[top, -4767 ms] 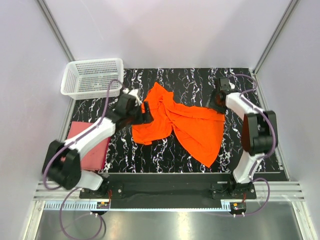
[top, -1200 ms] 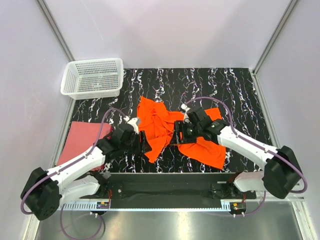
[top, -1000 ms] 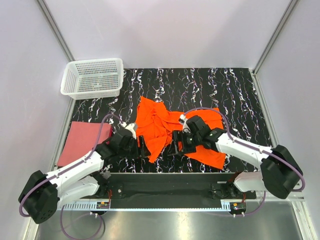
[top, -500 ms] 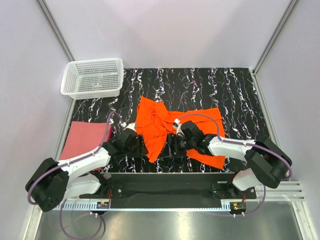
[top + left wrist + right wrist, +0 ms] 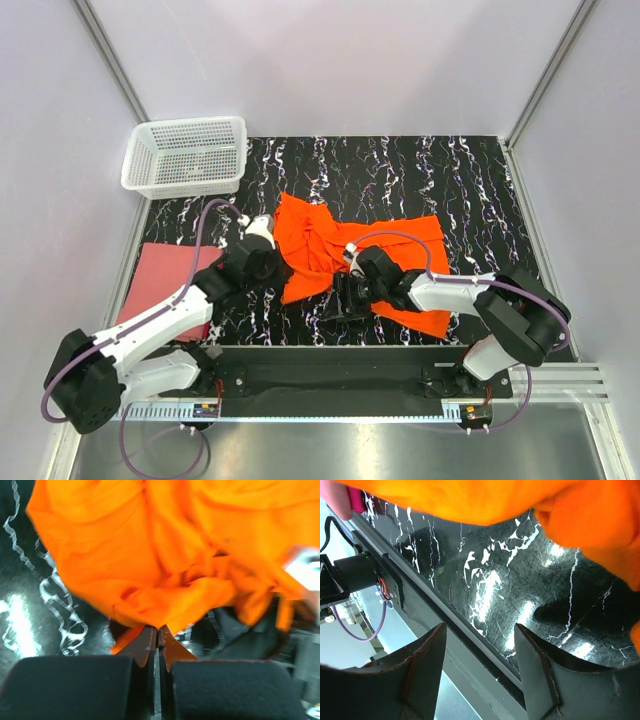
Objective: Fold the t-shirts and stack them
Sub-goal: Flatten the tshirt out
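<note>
The bright orange t-shirt [image 5: 335,245] lies crumpled in the middle of the black marbled table. My left gripper [image 5: 280,278] is at its near left corner, jaws shut on a fold of the orange cloth [image 5: 165,605], which bunches just above the fingertips [image 5: 172,647]. My right gripper [image 5: 334,303] is low at the shirt's near edge, open, with only bare table and the front rail between its fingers [image 5: 427,655]; the orange shirt [image 5: 485,500] hangs over the top of that view. The dusty pink-red t-shirt [image 5: 155,270] lies flat at the left, partly under my left arm.
A white mesh basket [image 5: 186,122] stands at the back left corner. The table's front rail [image 5: 330,355] runs just below the right gripper. Grey walls close in both sides.
The left gripper has shut on the orange shirt's near left edge and moved toward the front. The right gripper slid left along the front edge, its jaws still partly open.
</note>
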